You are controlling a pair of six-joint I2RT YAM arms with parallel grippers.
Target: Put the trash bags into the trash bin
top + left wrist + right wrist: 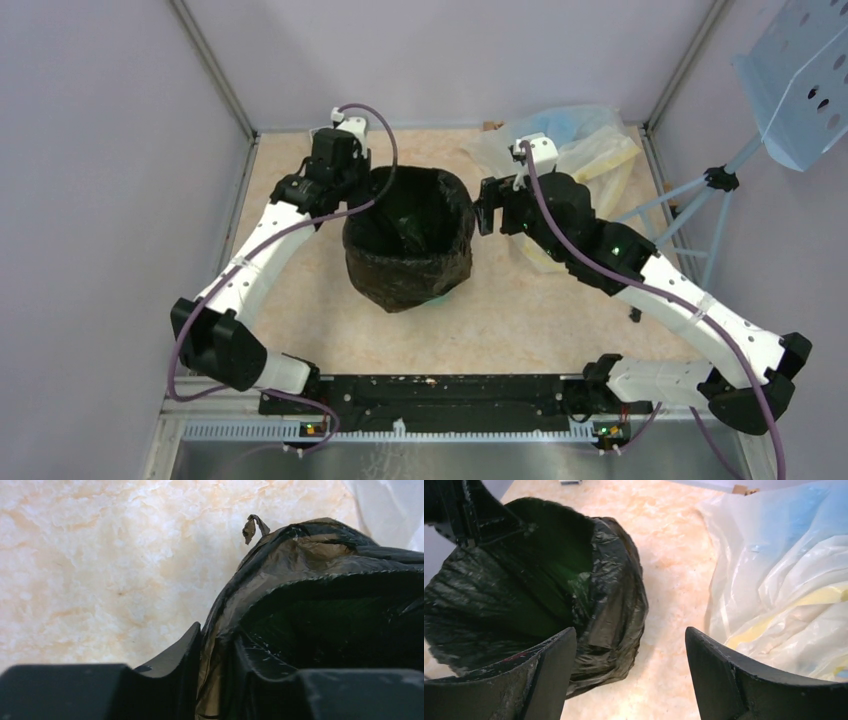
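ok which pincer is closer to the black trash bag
Left. The left pincer is shut on the rim of the black trash bag, on its left; the right pincer is open just beside its right side.

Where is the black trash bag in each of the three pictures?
Top external: the black trash bag sits in the middle, between both arms.
Left wrist: it fills the right side, its edge pinched in the left gripper.
Right wrist: it is on the left, beyond the open right gripper.
Shared landmark: the pale plastic heap, to the bag's right in every view.
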